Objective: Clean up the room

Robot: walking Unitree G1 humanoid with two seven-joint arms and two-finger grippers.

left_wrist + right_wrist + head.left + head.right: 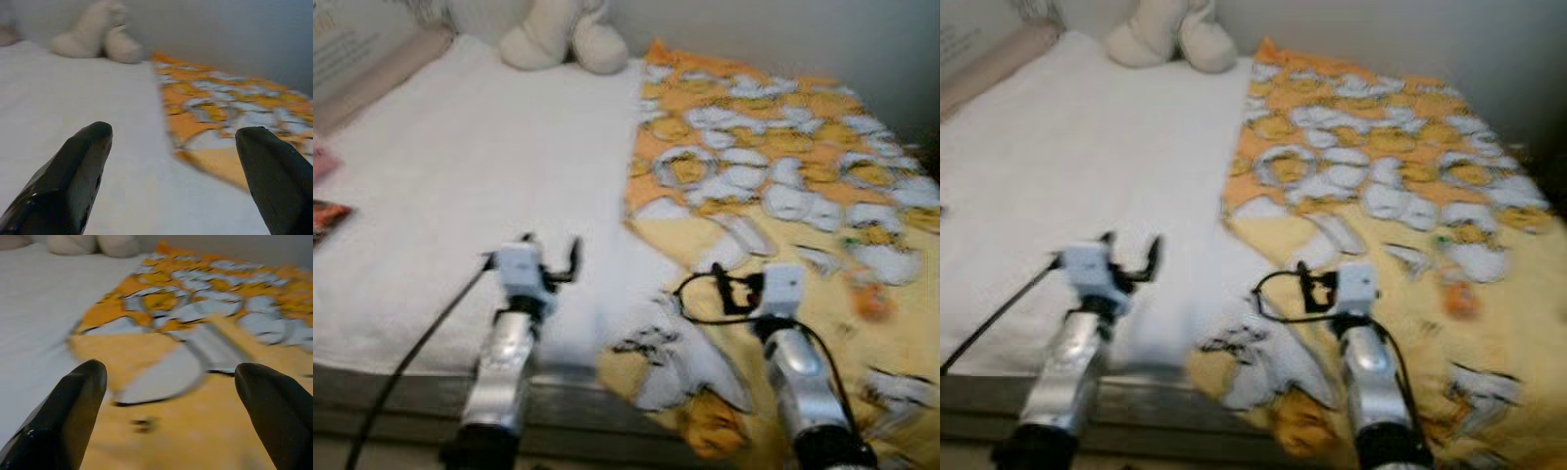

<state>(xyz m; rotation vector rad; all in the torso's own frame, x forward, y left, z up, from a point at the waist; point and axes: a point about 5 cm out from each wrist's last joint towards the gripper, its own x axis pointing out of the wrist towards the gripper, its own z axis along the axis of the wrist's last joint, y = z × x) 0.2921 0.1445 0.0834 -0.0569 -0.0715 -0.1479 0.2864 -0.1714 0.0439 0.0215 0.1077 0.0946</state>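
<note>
1. Across the room's width lies the bed (460, 186), its white sheet bare on the robot's left.
2. Over the right half spreads a yellow and orange patterned blanket (783, 186), one corner rumpled at the near edge.
3. A cream plush toy (563, 39) sits by the far wall.
4. The left gripper (171, 161) hovers over the sheet, fingers wide apart, empty.
5. The right gripper (168, 401) hovers over the blanket, likewise spread and empty.

Left side: bare white sheet (460, 186), open passage to the far edge.
Right side: patterned blanket (783, 186) (rumpled at near edge).
Far edge: plush toy (563, 39).
</note>
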